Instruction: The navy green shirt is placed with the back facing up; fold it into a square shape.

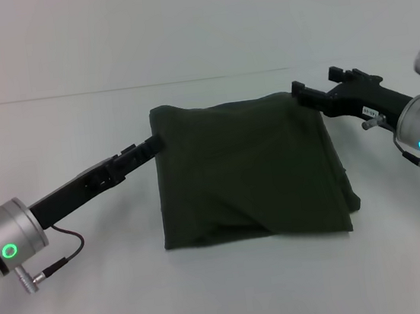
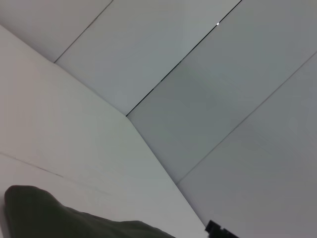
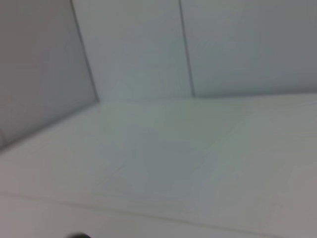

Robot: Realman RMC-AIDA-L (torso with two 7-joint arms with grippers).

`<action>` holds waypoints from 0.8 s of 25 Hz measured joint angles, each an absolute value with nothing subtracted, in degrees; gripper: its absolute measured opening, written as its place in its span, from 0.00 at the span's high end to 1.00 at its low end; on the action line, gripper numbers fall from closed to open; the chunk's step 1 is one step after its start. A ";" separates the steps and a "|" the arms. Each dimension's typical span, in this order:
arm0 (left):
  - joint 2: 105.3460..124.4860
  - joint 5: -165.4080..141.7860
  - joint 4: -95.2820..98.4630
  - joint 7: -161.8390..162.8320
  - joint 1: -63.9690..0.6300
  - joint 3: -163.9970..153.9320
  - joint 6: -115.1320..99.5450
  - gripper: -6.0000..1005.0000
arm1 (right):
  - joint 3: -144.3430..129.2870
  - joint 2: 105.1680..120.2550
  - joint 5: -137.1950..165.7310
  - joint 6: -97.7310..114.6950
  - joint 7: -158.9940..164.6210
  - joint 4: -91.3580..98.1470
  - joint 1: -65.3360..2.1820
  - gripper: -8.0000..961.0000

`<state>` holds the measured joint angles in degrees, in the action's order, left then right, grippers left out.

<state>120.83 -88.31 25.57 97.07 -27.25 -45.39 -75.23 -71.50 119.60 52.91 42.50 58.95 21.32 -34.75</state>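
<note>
We have the navy green shirt (image 1: pixel 246 172), already a near-square bundle mid-counter (image 1: pixel 227 293), between us: left hand (image 1: pixel 153 144) and right hand (image 1: pixel 300 94) each meeting a far corner, the right not pinching, whether the left is we cannot tell.

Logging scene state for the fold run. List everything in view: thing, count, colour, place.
navy green shirt: 1, dark olive green, folded into a rough square at the middle of the table; its edge also shows in the left wrist view.
table: 1, white, under the shirt and both arms.
wall panels: several, pale grey with thin dark seams, behind the table.
left claw: 1, black, at the shirt's upper left corner, on a black arm with a silver wrist and green ring light.
right claw: 1, black, at the shirt's upper right corner, same build.
</note>
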 joint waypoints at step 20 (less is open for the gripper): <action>116.85 -101.38 32.13 84.30 -25.84 -49.07 -89.16 0.09 | -66.05 116.29 67.96 80.19 55.18 22.05 -16.57 0.08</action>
<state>116.85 -101.38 32.13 84.30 -25.84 -49.07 -89.16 -66.05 116.29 67.96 80.19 55.18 22.05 -16.57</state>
